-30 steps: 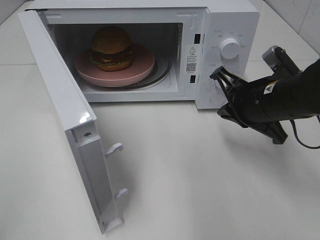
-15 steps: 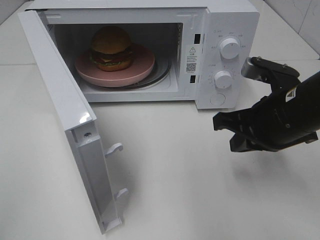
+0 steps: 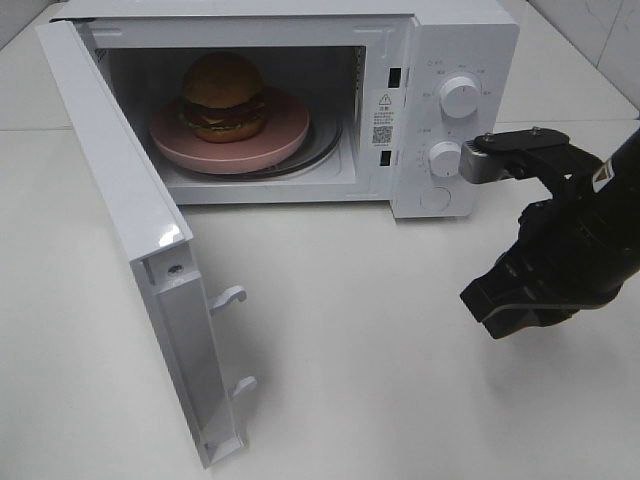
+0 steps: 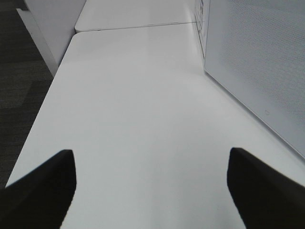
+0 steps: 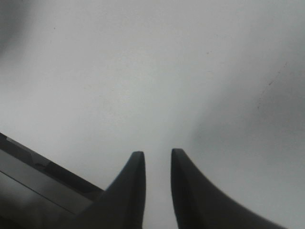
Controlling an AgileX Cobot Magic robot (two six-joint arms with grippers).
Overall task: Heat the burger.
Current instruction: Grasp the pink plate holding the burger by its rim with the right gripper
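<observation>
The right arm is moving back in toward the microwave (image 3: 465,40). A second ago its right gripper (image 3: 497,305) was up by the lower knob (image 3: 446,158). Now it is hanging lower, over the white table (image 3: 380,380), near the front right corner of the microwave and not touching it. The upper knob (image 3: 459,97) is showing in full now, but the right edge of the lower knob is hidden by the gripper. Nothing else is moving.

In the right wrist view, the right gripper (image 5: 156,155) is pointing at the bare table. Its two dark fingers (image 5: 136,176) are sitting just a little apart, with a thin gap between them. Nothing is being held in that gap.

The left gripper (image 4: 151,157) is not showing in the high view. In the left wrist view its two fingers are standing wide apart, with only the table between them. It is holding nothing. A white panel with tiny dots (image 4: 257,57) is standing beside it.

The burger (image 3: 222,95) is sitting inside the microwave, toward the back left. It is resting upright on the pink plate (image 3: 285,135), and the plate is lying on the glass tray (image 3: 325,140). The door (image 3: 120,220) is hanging wide open on the left side, so the burger is in plain sight. Both grippers are staying well apart from the burger.
</observation>
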